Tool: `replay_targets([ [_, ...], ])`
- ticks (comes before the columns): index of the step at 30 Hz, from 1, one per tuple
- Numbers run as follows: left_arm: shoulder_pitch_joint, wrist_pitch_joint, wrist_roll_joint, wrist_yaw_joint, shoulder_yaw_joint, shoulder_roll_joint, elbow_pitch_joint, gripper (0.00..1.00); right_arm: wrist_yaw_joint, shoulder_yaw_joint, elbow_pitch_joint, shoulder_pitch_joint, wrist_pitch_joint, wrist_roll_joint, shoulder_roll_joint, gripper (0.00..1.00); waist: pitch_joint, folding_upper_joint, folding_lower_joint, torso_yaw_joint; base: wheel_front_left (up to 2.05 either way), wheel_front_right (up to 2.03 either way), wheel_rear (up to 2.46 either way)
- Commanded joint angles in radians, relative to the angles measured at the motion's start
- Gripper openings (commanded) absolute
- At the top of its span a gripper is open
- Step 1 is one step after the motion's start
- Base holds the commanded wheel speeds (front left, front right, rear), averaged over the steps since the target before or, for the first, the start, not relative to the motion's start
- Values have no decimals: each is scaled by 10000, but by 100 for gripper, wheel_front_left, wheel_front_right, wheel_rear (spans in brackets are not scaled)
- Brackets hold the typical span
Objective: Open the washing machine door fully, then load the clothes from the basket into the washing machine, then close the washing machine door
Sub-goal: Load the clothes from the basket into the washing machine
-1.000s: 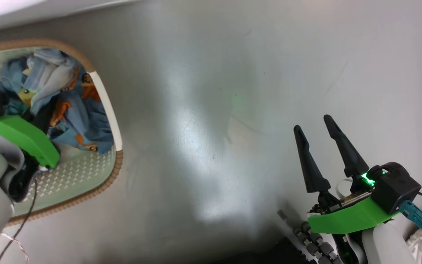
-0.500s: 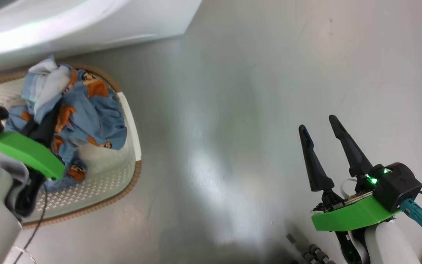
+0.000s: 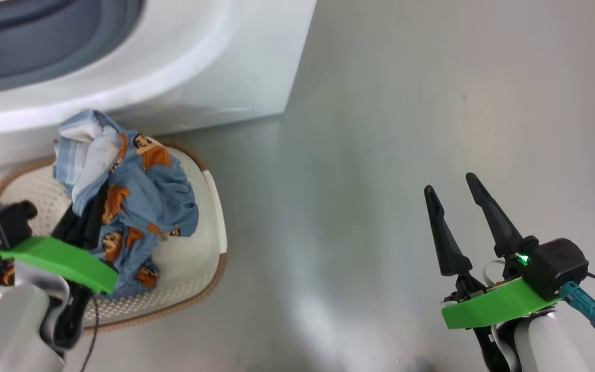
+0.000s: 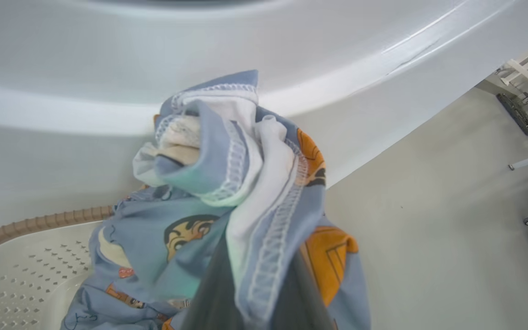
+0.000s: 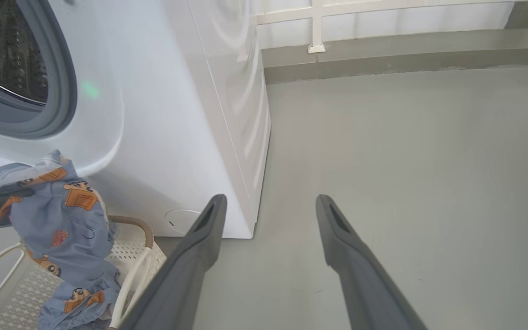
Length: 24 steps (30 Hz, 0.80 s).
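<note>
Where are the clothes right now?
Head view, left side: the clothes hang from the shut left gripper above the basket, their lower end trailing into it, just in front of the washing machine.

The head view has tilted upward: the washing machine (image 3: 225,67), earlier only a thin white strip along the top left edge, now spans the upper left of the frame, with its grey seal (image 3: 44,57) showing. The left gripper (image 3: 85,219) has risen, pinching the clothes (image 3: 137,206). They lay heaped in the basket (image 3: 189,263) and now hang as a bundle above it, uncovering more of its perforated floor.
</note>
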<state>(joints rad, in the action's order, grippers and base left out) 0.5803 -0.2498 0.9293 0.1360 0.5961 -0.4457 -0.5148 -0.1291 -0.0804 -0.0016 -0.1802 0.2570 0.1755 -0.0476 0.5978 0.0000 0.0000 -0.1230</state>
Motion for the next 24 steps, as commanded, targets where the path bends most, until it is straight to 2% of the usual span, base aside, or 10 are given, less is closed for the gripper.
replay_targets([
  [1,-404,-119,-287,-53,-695,-242,321,0,-16,-165,-119,310,47,-146,-26,100,-821,0,0,354,0,0,0],
  [12,-2332,-120,-2295,-53,-3160,670,1741,0,-16,-114,311,637,47,-221,-26,100,-2366,0,0,652,0,0,0],
  [24,-3958,-120,-4074,-53,-4729,1489,3126,0,-16,-94,689,1126,47,-246,-26,100,-3826,0,0,901,0,0,0],
])
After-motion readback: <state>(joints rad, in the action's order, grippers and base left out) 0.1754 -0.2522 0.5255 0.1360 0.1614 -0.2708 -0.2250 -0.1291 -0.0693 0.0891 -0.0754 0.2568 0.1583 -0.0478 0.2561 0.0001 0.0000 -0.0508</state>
